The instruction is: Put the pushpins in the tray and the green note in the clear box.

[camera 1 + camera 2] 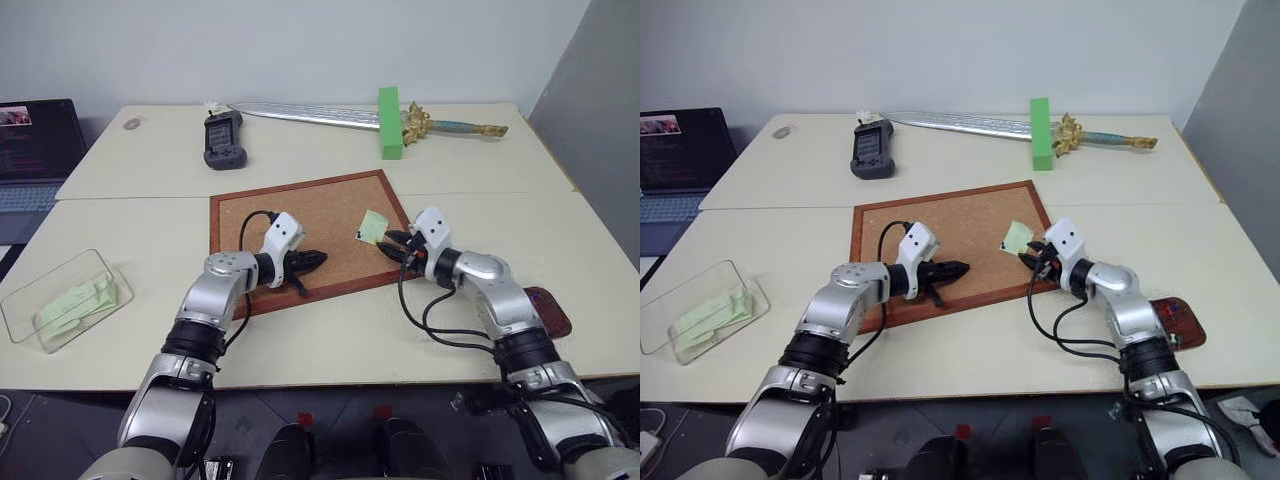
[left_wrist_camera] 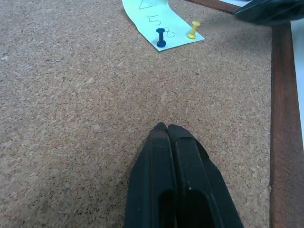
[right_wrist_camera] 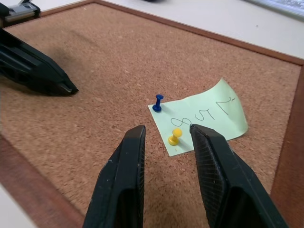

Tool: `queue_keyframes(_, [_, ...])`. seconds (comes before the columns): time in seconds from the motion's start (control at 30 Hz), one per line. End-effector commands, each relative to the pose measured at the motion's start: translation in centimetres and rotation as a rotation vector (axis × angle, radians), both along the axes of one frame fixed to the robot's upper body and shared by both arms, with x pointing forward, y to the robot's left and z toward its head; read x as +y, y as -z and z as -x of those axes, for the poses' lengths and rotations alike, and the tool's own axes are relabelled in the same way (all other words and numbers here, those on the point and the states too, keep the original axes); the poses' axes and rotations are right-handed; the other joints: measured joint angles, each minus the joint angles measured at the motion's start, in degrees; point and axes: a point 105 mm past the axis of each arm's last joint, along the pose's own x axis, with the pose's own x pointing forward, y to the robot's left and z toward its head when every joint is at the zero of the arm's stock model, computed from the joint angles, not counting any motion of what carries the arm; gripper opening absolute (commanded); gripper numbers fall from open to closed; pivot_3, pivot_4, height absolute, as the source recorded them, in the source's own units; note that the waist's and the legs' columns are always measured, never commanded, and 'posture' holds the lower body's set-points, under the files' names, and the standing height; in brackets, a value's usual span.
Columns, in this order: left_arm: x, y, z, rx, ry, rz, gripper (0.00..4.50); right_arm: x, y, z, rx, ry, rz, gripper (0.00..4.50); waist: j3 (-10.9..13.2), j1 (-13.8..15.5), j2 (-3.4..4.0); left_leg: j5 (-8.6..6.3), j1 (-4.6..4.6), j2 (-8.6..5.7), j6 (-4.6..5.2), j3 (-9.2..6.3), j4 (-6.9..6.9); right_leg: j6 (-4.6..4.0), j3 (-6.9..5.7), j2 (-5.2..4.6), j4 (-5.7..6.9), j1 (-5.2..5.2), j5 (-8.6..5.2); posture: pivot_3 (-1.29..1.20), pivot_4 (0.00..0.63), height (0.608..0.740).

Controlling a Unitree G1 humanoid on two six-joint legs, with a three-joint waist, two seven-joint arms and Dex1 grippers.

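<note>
The pale green note (image 3: 202,119), inked with handwriting, lies on the corkboard (image 1: 300,225) near its right edge, pinned by a blue pushpin (image 3: 157,103) and a yellow pushpin (image 3: 175,137). The right gripper (image 3: 166,135) stands narrowly parted around the yellow pin; the left gripper (image 2: 166,128) is closed, empty.

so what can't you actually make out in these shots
- Dark red tray: in both eye views the right arm covers part of it, and its contents are too small to make out.
- Writing on the green note: cut off by the picture's edge in the left wrist view, scrawled in the right wrist view.
- Pushpins: too small in the eye views.
</note>
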Motion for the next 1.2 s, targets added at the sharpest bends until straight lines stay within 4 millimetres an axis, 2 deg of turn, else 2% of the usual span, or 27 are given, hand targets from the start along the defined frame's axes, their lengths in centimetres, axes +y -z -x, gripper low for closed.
queue_keyframes(0.03, [0.1,1.1,0.4,0.042,-0.001,-0.025,0.0,0.2,-1.2,-1.0,-0.053,-0.004,0.0,1.56,0.0,0.0,0.0,0.0,0.0,-0.01,0.0,0.01,0.0,0.0,0.0,0.0,0.0,-0.01,0.0,0.0,0.15,0.74])
queue_keyframes(0.13, [0.4,1.1,0.5,0.042,-0.007,-0.027,0.0,0.3,-1.3,-1.5,-0.06,0.003,0.001,2.02,0.0,-0.01,0.0,0.0,0.0,0.0,0.0,0.01,-0.01,0.0,0.0,-0.01,0.0,-0.01,0.0,0.0,0.15,0.74])
queue_keyframes(0.23, [0.5,1.1,0.5,0.043,-0.012,-0.029,0.0,0.7,-1.1,-1.5,-0.058,-0.015,0.013,2.67,0.0,-0.07,0.0,0.0,0.0,0.0,0.0,0.01,-0.01,0.0,0.0,-0.01,0.01,-0.02,0.0,0.0,0.15,0.74])
queue_keyframes(0.8, [0.5,1.1,0.4,0.042,-0.019,-0.029,0.0,1.3,0.0,-2.8,-0.025,-0.007,0.009,2.67,0.0,-0.3,0.01,0.0,0.01,0.01,0.0,0.01,0.0,-0.01,0.01,-0.02,0.04,-0.02,0.01,0.0,0.15,0.74])
queue_keyframes(0.83, [0.5,1.1,0.4,0.042,-0.019,-0.028,0.0,1.3,0.0,-2.7,-0.025,-0.01,0.009,2.31,0.0,-0.3,0.01,0.0,0.01,0.01,0.0,0.01,0.0,-0.01,0.01,-0.02,0.04,-0.02,0.01,0.0,0.15,0.74])
queue_keyframes(0.87, [0.5,1.1,0.4,0.042,-0.02,-0.028,0.0,1.3,0.0,-2.7,-0.024,-0.014,0.008,2.23,0.0,-0.3,0.01,0.0,0.01,0.01,0.0,0.01,0.0,-0.01,0.01,-0.02,0.04,-0.01,0.01,0.0,0.15,0.74])
queue_keyframes(1.03, [0.5,1.1,0.4,0.042,-0.019,-0.027,0.0,1.2,0.2,-2.7,-0.013,-0.018,0.002,1.23,0.0,-0.32,0.01,0.0,0.01,0.01,0.0,0.01,0.01,-0.01,0.02,-0.02,0.04,-0.01,0.01,0.0,0.15,0.74])
queue_keyframes(1.2, [0.4,1.0,0.4,0.041,-0.017,-0.027,0.0,1.3,0.2,-2.7,-0.014,-0.017,-0.004,0.09,0.0,-0.35,0.01,0.0,0.01,0.02,0.0,0.0,0.0,-0.01,0.02,-0.02,0.05,-0.01,0.01,0.0,0.15,0.74])
